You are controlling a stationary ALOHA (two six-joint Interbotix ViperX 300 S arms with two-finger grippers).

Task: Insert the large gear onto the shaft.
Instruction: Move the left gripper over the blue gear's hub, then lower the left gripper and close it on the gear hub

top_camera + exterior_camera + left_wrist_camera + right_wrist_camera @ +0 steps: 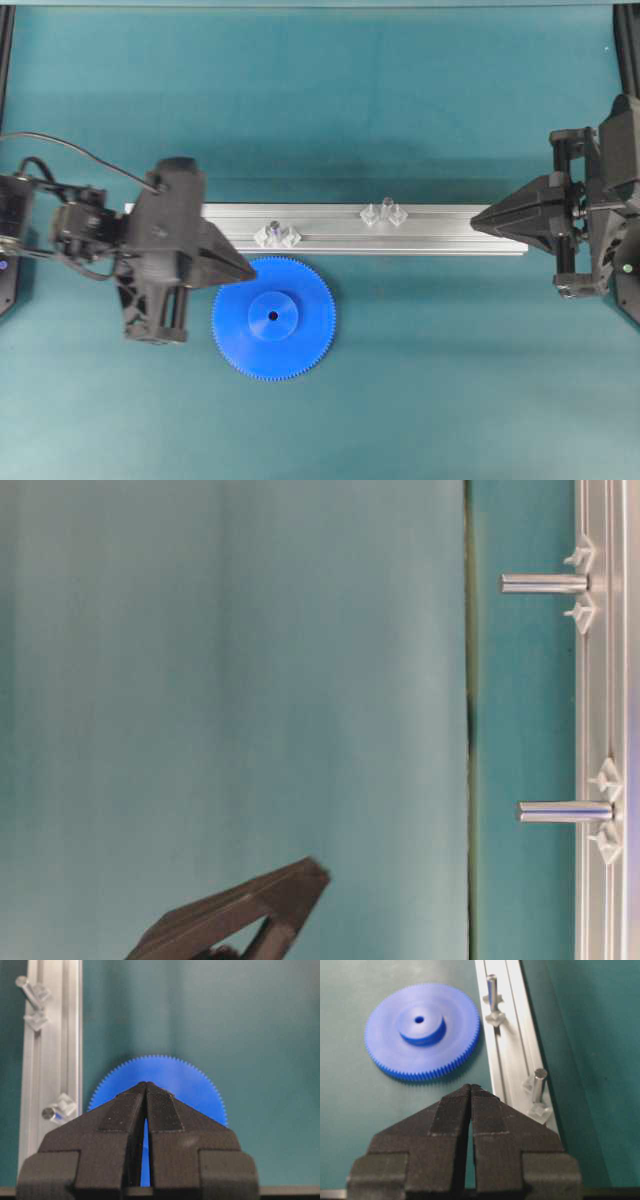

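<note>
The large gear [300,330], a flat bright-blue toothed disc with a raised hub, lies flat on the teal table just in front of the aluminium rail [330,240]. Two short grey shafts stand in clear mounts on the rail: one shaft [275,230] right behind the gear, the other shaft [386,208] further right. My left gripper [252,270] is shut and empty, its tip over the gear's left rear rim [195,1080]. Shut and empty too, my right gripper [473,222] hovers at the rail's right end, with the gear [422,1030] ahead of it.
The rail [507,1045] runs left to right across the table's middle, with both pins [491,987] [538,1082] upright on it. The table-level view is turned sideways and shows both pins [545,583] [560,811] and a dark gripper part [250,910].
</note>
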